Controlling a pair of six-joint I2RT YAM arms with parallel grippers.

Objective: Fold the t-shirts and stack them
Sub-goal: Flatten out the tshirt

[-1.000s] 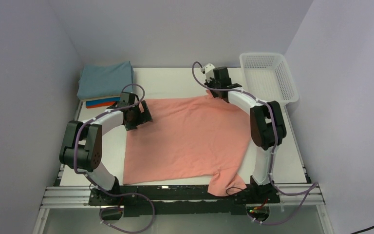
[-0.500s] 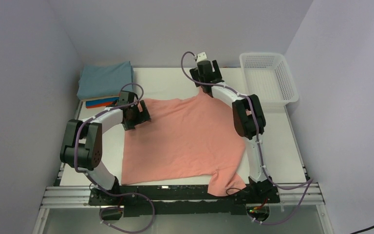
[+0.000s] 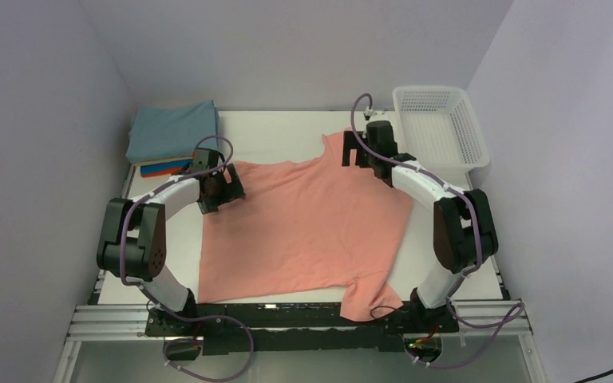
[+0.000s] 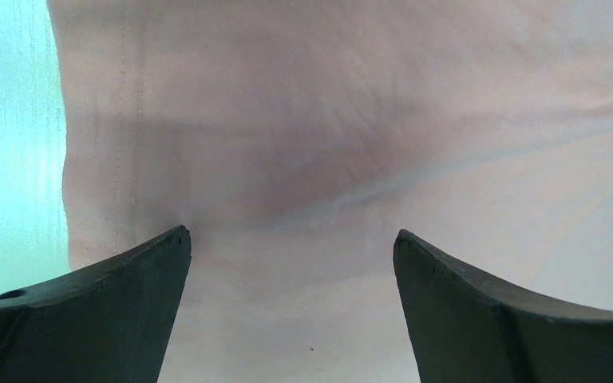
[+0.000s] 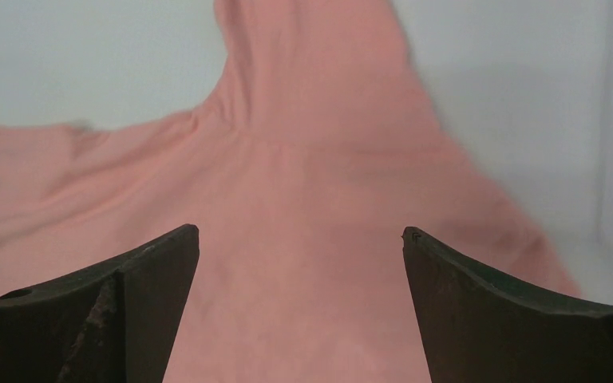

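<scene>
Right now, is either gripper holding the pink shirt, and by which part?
Nothing is held. The left gripper and the right gripper both stand open over the pink shirt, pinching none of it.

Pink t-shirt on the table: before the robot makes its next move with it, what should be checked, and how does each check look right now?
1. The left gripper is open and empty: ok.
2. The right gripper is open and empty: ok.
3. The pink t-shirt has its body spread flat: ok.
4. The near sleeve lies flat: not ok, it drapes past the front edge of the table.
5. The folded stack sits apart from the pink t-shirt: ok.
6. Either gripper touches the cloth: cannot tell.
</scene>
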